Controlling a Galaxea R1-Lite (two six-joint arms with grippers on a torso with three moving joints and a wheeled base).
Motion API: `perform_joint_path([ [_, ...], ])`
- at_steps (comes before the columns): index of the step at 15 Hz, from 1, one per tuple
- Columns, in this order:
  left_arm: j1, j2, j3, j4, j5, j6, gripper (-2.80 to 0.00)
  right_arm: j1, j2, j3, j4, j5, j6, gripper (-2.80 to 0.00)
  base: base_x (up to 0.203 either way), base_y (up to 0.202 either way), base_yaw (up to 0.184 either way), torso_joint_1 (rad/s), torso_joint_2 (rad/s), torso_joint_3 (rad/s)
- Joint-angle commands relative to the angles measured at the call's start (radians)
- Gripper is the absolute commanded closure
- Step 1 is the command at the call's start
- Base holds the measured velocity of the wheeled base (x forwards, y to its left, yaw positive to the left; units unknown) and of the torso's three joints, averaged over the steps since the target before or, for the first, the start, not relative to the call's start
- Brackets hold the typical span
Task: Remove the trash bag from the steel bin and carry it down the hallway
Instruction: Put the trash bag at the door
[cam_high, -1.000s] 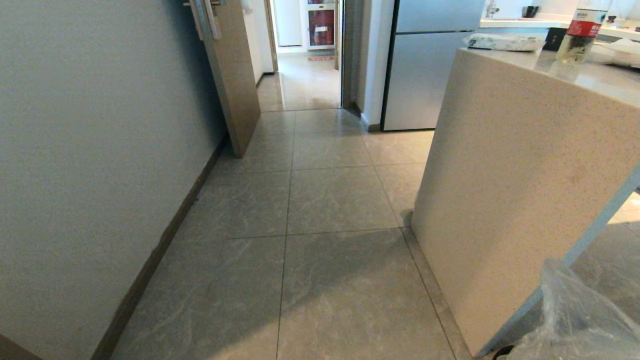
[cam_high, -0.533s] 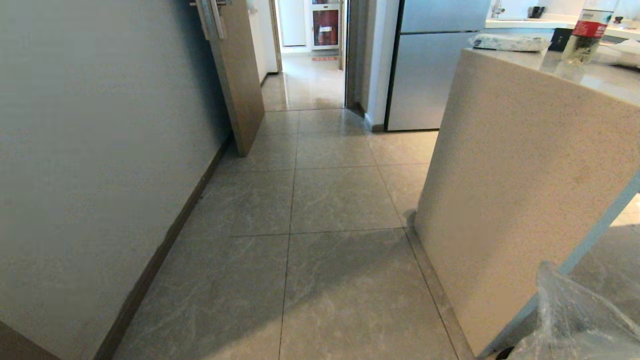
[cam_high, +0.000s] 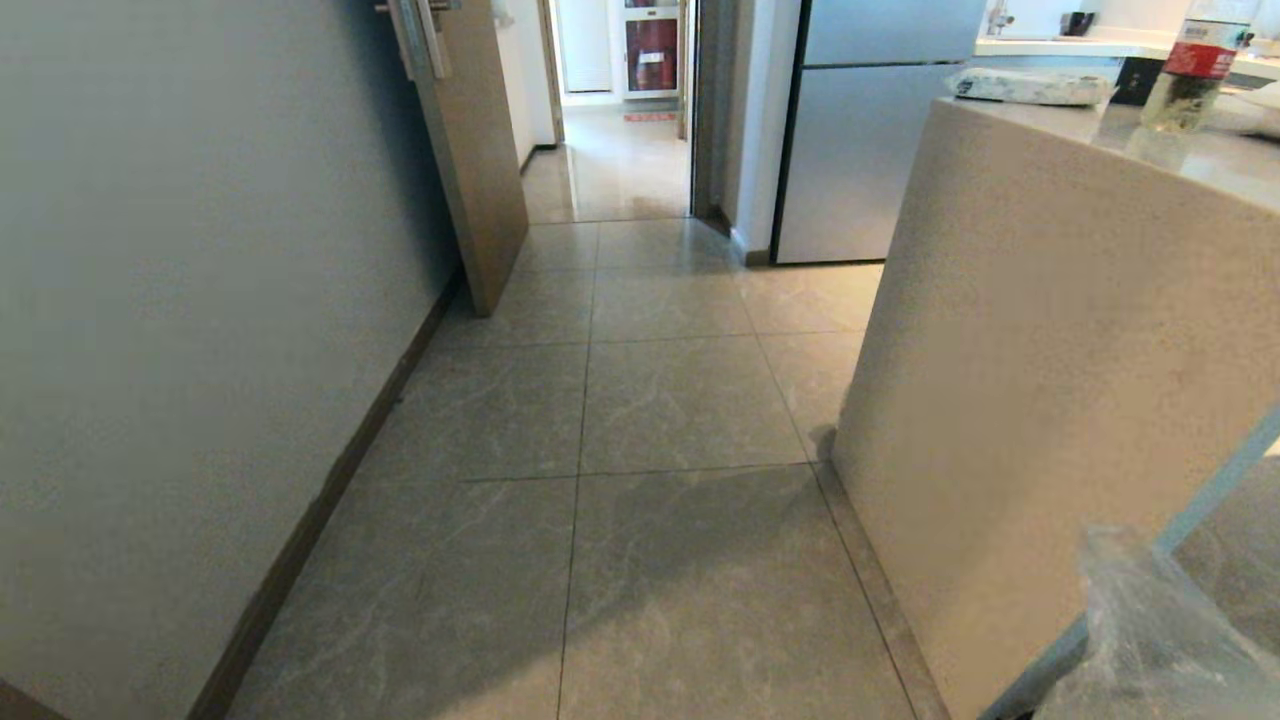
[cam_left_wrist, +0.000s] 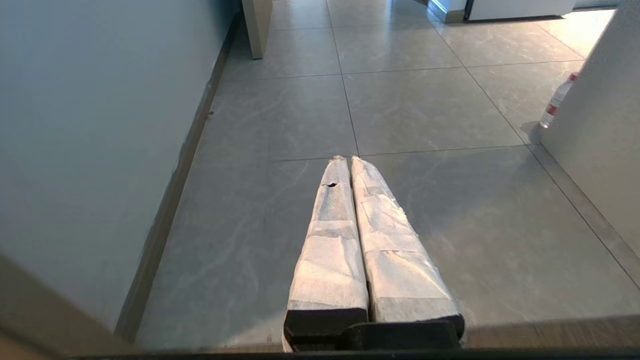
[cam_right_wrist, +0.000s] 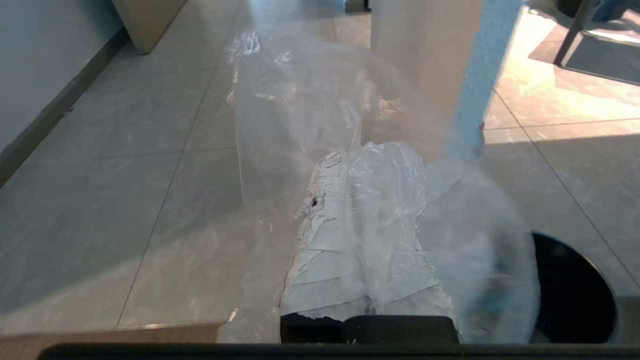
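Clear trash bag (cam_right_wrist: 300, 115) drapes over the closed right hand (cam_right_wrist: 345, 155).

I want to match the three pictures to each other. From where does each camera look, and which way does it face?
Head view: high on the robot, facing forward and down the hallway toward the door; none of the robot's body shows, only the bag.
Left wrist view: behind the left end effector, shut and empty, facing the floor ahead.
Right wrist view: behind the right end effector, shut on the bag.
Shared: all three show the counter; head and right wrist views share the bag.
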Motion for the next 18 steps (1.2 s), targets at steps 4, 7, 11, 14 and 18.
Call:
perform_joint_path([
  [4,0.0,0.0,0.0,0.0,0.0,-0.002,0.0,0.0,0.002,0.002,0.0,0.0,0.0,0.0,0.191,0.0,0.001,0.005,0.0,0.006],
  [7,0.0,0.0,0.0,0.0,0.0,-0.002,0.0,0.0,0.002,0.002,0.0,0.0,0.0,0.0,0.19,0.0,0.002,0.002,0.0,0.005],
  [11,0.0,0.0,0.0,0.0,0.0,-0.002,0.0,0.0,0.002,0.002,0.0,0.0,0.0,0.0,0.189,0.0,0.001,0.002,0.01,0.002],
  [14,0.0,0.0,0.0,0.0,0.0,-0.002,0.0,0.0,0.002,0.002,0.0,0.0,0.0,0.0,0.189,0.0,0.003,0.002,0.0,0.003],
  [18,0.0,0.0,0.0,0.0,0.0,-0.002,0.0,0.0,0.002,0.002,0.0,0.0,0.0,0.0,0.187,0.0,0.001,0.004,0.0,0.004],
])
